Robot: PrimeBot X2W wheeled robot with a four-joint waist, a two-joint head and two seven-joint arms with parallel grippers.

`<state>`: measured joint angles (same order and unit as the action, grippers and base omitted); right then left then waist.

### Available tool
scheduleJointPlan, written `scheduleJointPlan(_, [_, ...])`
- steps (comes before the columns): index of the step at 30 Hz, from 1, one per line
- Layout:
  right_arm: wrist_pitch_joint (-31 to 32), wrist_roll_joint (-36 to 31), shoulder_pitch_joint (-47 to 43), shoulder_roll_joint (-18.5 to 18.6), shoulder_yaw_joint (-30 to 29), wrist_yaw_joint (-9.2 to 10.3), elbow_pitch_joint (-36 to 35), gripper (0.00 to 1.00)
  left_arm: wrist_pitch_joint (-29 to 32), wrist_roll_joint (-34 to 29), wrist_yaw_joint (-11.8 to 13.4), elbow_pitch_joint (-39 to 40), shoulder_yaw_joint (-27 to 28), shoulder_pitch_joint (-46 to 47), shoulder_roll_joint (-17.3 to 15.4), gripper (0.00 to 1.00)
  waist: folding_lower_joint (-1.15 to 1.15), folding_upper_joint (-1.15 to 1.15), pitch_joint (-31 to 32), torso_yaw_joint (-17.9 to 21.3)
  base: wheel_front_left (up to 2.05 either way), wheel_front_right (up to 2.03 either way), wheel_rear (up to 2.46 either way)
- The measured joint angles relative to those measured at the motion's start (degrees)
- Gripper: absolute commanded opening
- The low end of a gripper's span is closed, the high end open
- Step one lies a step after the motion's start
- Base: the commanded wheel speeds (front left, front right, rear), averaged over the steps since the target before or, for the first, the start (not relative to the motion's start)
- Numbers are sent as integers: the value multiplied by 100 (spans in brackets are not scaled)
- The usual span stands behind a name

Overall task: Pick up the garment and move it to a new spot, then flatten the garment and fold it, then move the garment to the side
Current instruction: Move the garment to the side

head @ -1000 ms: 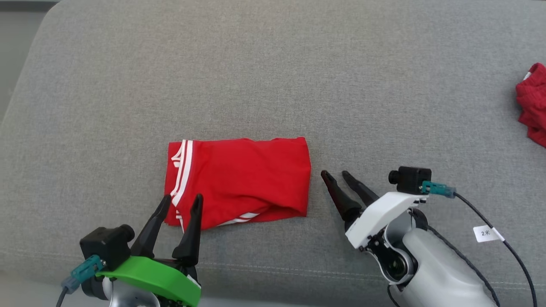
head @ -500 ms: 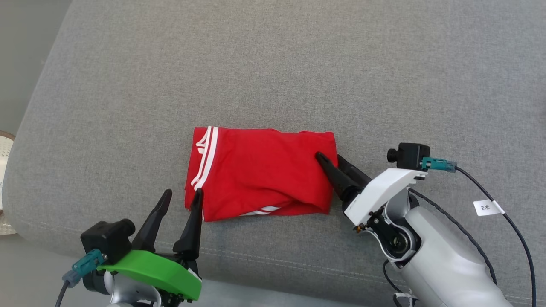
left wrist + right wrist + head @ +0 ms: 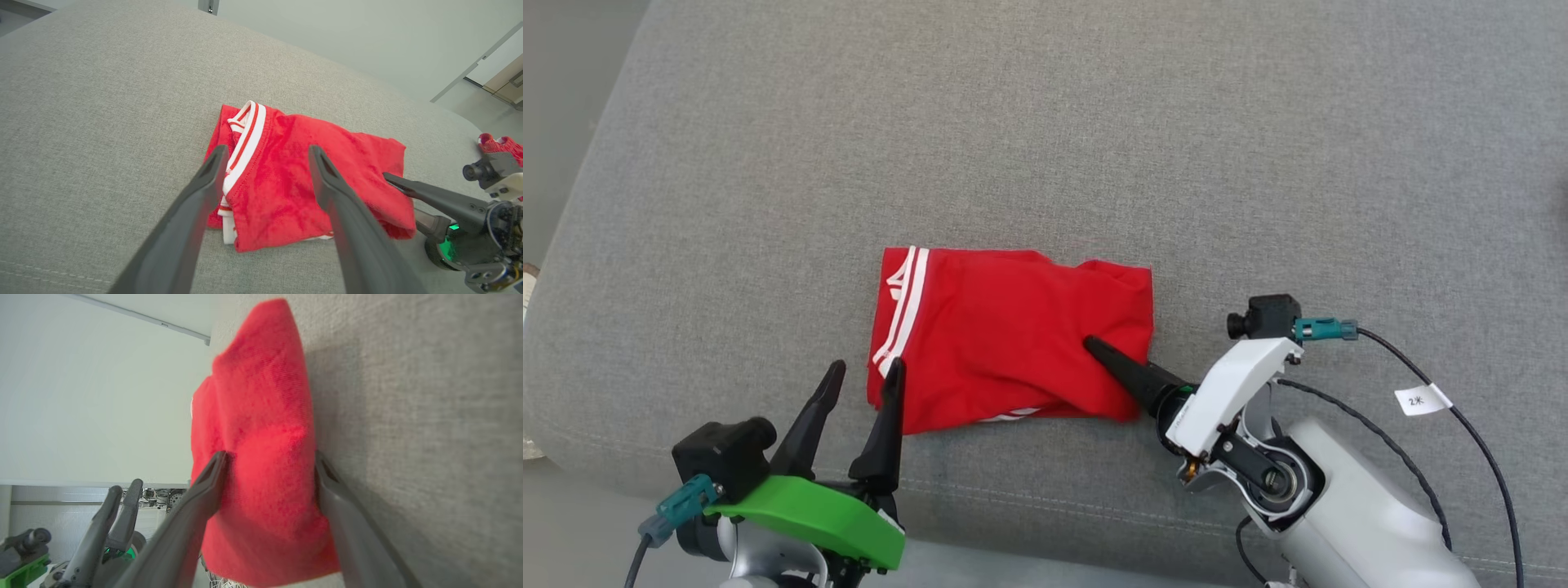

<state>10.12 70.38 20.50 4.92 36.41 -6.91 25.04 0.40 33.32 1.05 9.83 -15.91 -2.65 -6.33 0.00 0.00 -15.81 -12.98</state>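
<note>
At the left, the left gripper (image 3: 867, 366) hovers with its jaws wide and empty, fingertips just at the near left corner of the garment (image 3: 1005, 327) without clasping it; the garment, red and folded into a rough rectangle, lies on the grey sofa cushion (image 3: 1094, 122) a little inward of the front seam (image 3: 1054, 500), its white stripes (image 3: 903, 298) at the left end; at its right end the right gripper (image 3: 269, 455) straddles the near corner, one finger lying on top of the cloth and the other beneath it, and its wrist view shows the two fingers standing apart with a thick fold between them, not pinched down on it; judged by the tidy fold, what is left is the move to the side; the chief risk is that a hold at one corner alone lets the layers slide apart and the fold fall open once the cloth is lifted or dragged, since the left end is unsupported; the jaws may also close on the upper layers only and leave the bottom one behind; the lower finger could snag the upholstery weave; a pull toward the robot could carry the cloth over the front seam; farther right, well apart, a second red cloth (image 3: 500, 145) lies, and a move that way might pile one onto the other.
</note>
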Motion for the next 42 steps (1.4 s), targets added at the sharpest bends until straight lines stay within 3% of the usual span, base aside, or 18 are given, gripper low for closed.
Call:
scheduleJointPlan(4, [101, 59, -19, -11, 104, -14, -53, 100, 2, 1, -2, -7, -15, 49, 1, 100, 0, 0, 1, 24, 0, 0, 0])
scheduleJointPlan(5, [99, 44, -17, -18, 109, -14, -52, 0, 2, 1, -2, -8, -18, 51, 1, 100, 0, 0, 1, 28, 0, 0, 0])
scheduleJointPlan(14, [283, 19, 177, 148, -5, -21, 32, 0, 1, 1, -10, -40, -37, 62, 4, 100, 0, 0, 14, 21, 0, 0, 0])
scheduleJointPlan(21, [832, 149, 837, 853, -412, 13, 168, 0, 4, 1, -12, -30, -32, 63, -2, 100, 0, 0, -33, 79, 0, 0, 0])
scheduleJointPlan(25, [1111, 189, 1216, 1252, -581, 201, 210, 0, 8, 1, -12, -8, -29, 64, -24, 100, 0, 0, -63, 161, 0, 0, 0])
scheduleJointPlan(34, [1270, 92, 1852, 1940, -981, 352, 154, 0, 114, -42, -12, 157, 77, 66, -235, 100, 0, 0, -152, 542, 0, 0, 0])
scheduleJointPlan(42, [1269, 99, 2081, 2232, -1321, 456, 22, 0, 260, -185, -1, 336, 118, 68, -390, 100, 0, 0, -298, 972, 0, 0, 0])
